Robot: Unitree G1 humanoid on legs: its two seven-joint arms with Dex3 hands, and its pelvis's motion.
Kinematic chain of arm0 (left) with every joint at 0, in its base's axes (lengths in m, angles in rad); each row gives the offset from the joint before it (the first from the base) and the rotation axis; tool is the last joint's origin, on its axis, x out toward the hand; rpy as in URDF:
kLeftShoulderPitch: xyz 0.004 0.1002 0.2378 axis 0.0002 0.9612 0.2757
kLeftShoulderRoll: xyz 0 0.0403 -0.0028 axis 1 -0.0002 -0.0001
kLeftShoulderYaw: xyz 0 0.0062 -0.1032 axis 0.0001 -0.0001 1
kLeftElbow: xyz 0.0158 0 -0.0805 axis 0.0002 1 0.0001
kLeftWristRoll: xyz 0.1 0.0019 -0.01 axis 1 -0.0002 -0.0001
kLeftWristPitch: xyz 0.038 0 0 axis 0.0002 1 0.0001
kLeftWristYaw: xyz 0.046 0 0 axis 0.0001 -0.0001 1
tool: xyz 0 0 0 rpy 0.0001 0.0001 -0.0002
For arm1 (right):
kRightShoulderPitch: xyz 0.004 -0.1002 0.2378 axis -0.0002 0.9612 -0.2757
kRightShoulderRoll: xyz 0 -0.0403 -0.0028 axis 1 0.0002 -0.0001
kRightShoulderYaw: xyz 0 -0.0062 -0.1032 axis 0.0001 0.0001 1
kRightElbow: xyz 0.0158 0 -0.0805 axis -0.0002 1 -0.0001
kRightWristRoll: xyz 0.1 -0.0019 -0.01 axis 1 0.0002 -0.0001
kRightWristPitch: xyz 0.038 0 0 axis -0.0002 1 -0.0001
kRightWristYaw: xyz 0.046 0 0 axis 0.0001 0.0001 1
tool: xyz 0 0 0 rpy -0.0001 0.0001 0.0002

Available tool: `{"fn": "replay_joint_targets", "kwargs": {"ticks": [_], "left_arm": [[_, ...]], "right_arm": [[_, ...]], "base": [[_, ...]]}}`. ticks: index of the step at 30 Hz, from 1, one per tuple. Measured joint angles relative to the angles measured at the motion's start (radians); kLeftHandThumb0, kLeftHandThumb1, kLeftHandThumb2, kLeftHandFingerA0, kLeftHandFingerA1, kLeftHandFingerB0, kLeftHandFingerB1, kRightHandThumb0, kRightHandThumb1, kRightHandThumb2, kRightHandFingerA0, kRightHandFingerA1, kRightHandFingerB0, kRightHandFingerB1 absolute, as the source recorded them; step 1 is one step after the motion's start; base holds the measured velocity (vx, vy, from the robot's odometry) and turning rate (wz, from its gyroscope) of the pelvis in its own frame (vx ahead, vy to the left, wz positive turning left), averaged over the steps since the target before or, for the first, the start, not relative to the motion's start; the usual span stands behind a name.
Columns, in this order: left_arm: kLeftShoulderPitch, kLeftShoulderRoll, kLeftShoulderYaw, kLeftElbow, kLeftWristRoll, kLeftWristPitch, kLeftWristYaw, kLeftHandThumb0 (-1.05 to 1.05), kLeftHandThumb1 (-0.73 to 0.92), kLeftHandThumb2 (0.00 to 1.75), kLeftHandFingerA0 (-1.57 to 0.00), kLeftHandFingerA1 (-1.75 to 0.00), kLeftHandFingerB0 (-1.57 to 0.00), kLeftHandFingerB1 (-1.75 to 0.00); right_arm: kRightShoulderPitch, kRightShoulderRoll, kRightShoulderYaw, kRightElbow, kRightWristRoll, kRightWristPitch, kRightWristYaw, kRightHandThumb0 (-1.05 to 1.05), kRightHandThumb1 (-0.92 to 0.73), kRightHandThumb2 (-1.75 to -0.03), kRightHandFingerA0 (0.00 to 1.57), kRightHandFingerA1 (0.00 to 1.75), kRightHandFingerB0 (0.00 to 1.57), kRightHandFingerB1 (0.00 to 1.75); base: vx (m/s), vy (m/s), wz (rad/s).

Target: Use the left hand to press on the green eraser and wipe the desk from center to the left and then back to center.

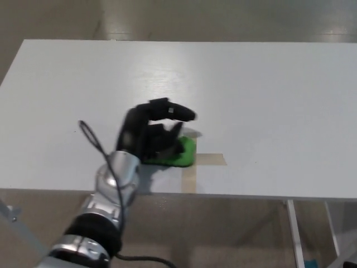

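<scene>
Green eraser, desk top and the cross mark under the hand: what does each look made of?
Green eraser: probably soft foam or sponge, matte with a lumpy edge. Desk: smooth white laminate or painted board, with a faint sheen. Cross mark: beige tape, flat, semi-translucent strips. The left hand presses on the eraser.

The wide white rectangular desk has a smooth, faintly glossy top with a soft sheen toward its far left corner. The flat green eraser looks soft and matt; the tan tape cross beneath it lies thin and dull. The black left hand looks like matt plastic, and its silver forearm shines like polished metal
</scene>
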Motion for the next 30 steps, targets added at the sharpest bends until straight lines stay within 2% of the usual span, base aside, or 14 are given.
{"fn": "replay_joint_targets", "kwargs": {"ticks": [8,13,14,15,16,18,19,21,22,23,29,30], "left_arm": [[0.005,-0.095,-0.058,-0.046,0.019,0.04,0.004,-0.26,0.81,0.64,-0.91,-1.19,-0.86,-0.88],[0.013,-0.109,-0.08,-0.059,0.032,0.048,0.008,-0.26,0.81,0.65,-0.88,-1.22,-0.84,-0.89],[0.014,-0.109,-0.081,-0.062,0.034,0.05,0.008,-0.25,0.81,0.64,-0.88,-1.18,-0.87,-0.77],[0.015,-0.108,-0.082,-0.064,0.036,0.053,0.007,-0.25,0.81,0.64,-0.88,-1.18,-0.87,-0.77],[0.015,-0.108,-0.082,-0.067,0.037,0.056,0.007,-0.3,0.79,0.63,-0.9,-0.88,-0.83,-0.47],[0.017,-0.108,-0.082,-0.076,0.038,0.066,0.004,-0.3,0.79,0.63,-0.9,-0.88,-0.83,-0.47],[0.017,-0.108,-0.082,-0.076,0.038,0.066,0.004,-0.5,0.57,0.85,-0.55,-0.56,-0.4,-0.48],[0.019,-0.106,-0.08,-0.088,0.038,0.079,-0.007,-0.5,0.57,0.85,-0.55,-0.56,-0.4,-0.48],[0.019,-0.105,-0.08,-0.091,0.037,0.084,-0.012,-0.78,0.49,0.89,0.0,-0.07,-0.01,-0.34],[0.02,-0.105,-0.079,-0.094,0.037,0.085,-0.014,-0.85,0.53,0.86,0.0,0.0,-0.03,-0.2],[0.015,-0.069,-0.064,-0.155,0.015,0.125,-0.119,-0.85,0.51,0.88,0.0,0.0,-0.04,-0.21],[0.015,-0.069,-0.064,-0.155,0.015,0.125,-0.119,-0.83,0.5,0.87,0.0,0.0,-0.09,-0.23]], "right_arm": [[0.0,0.005,-0.005,-0.028,0.012,0.014,0.016,-0.16,-0.65,-0.58,0.8,0.58,0.66,0.54],[-0.002,0.008,-0.012,-0.028,0.023,0.018,0.023,-0.15,-0.65,-0.59,0.8,0.59,0.66,0.54],[-0.003,0.009,-0.014,-0.027,0.024,0.018,0.024,-0.15,-0.65,-0.58,0.8,0.59,0.66,0.54],[-0.004,0.01,-0.015,-0.027,0.026,0.018,0.026,-0.15,-0.65,-0.58,0.8,0.59,0.66,0.54],[-0.005,0.011,-0.015,-0.027,0.026,0.018,0.027,-0.15,-0.65,-0.58,0.8,0.59,0.66,0.54],[-0.005,0.011,-0.016,-0.025,0.028,0.018,0.03,-0.15,-0.65,-0.58,0.8,0.59,0.66,0.54],[-0.005,0.011,-0.016,-0.025,0.028,0.018,0.03,-0.15,-0.65,-0.58,0.8,0.58,0.66,0.54],[-0.005,0.011,-0.017,-0.022,0.028,0.018,0.033,-0.15,-0.65,-0.58,0.8,0.58,0.66,0.54],[-0.005,0.011,-0.017,-0.021,0.028,0.018,0.034,-0.15,-0.65,-0.59,0.8,0.58,0.65,0.54],[-0.005,0.011,-0.018,-0.021,0.028,0.018,0.034,-0.15,-0.65,-0.58,0.8,0.58,0.66,0.54],[-0.005,0.011,-0.017,-0.02,0.027,0.018,0.037,-0.15,-0.65,-0.58,0.8,0.58,0.66,0.54],[-0.005,0.011,-0.017,-0.02,0.027,0.018,0.037,-0.16,-0.64,-0.58,0.8,0.58,0.66,0.54]], "base": [[0.0,0.0,0.0],[0.0,0.0,0.0],[0.0,0.0,0.0],[0.0,0.0,0.0],[0.0,0.0,0.0],[0.0,0.0,0.0],[0.0,0.0,0.0],[0.0,0.0,0.0],[0.0,0.0,0.0],[0.0,0.0,0.0],[0.0,0.0,0.0],[0.0,0.0,0.0]]}}
